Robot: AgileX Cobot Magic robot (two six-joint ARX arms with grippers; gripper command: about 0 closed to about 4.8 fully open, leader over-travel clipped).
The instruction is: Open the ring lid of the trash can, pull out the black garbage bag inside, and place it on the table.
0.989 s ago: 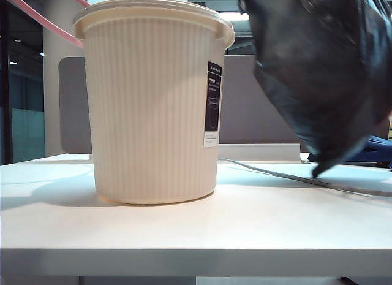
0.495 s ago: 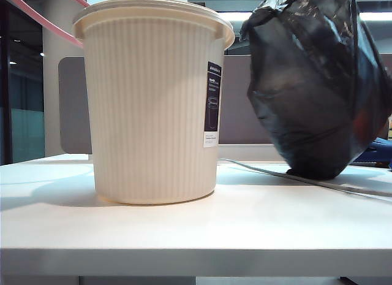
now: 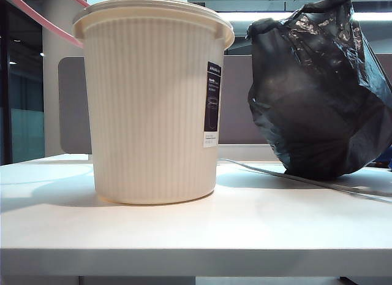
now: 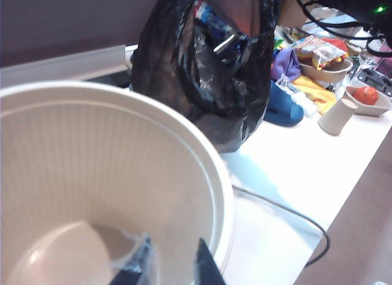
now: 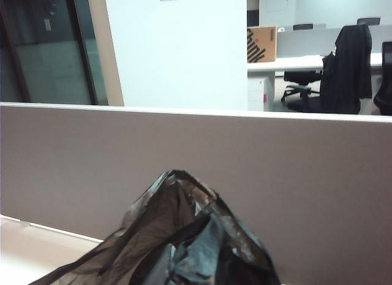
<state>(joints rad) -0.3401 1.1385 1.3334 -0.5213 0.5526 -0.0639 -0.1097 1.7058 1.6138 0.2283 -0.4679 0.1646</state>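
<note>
Bag (image 3: 321,95) stands upright right of the can (image 3: 153,101), knot upward; we hold it in our closed right gripper, while our left gripper (image 4: 171,266) is part open above the can.

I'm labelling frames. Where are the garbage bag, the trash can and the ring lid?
black garbage bag (image 3: 318,107), exterior view, crinkled front.
trash can (image 3: 150,113), exterior view, ribbed side wall.
ring lid (image 3: 43,18), exterior view, cream ring on the rim.

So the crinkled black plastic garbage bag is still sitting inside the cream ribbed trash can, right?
No. The crinkled black plastic garbage bag is out, resting on the white table beside the cream ribbed trash can; the exterior view shows it.
</note>
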